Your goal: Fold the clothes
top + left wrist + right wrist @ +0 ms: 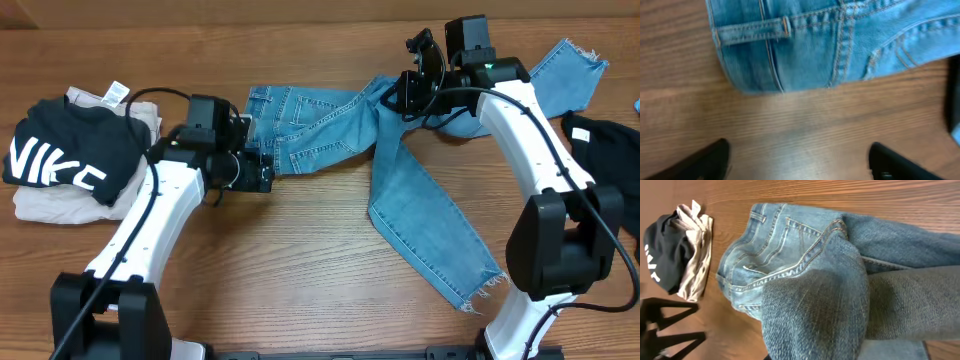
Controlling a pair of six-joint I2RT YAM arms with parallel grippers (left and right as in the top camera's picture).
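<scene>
Hovering spread and empty by the jeans [400, 190], the left gripper [799, 150] looks poised to pin their waist; the right gripper [408, 92] sits over the crotch, whether clamped I cannot tell.

Long light-blue denim jeans [410, 210] [840, 45] [815, 295] are lying across the far side of the wooden counter [300, 260]. The waistband is pointing left, one leg is running off to the far right, and the other is slanting toward the near edge, its hem fraying. At the left, a black top with white NIKE lettering [70, 150] [662, 250] is sitting crumpled on a beige garment [45, 205] [695, 265]. Another black garment [605, 145] is lying at the right edge.
</scene>
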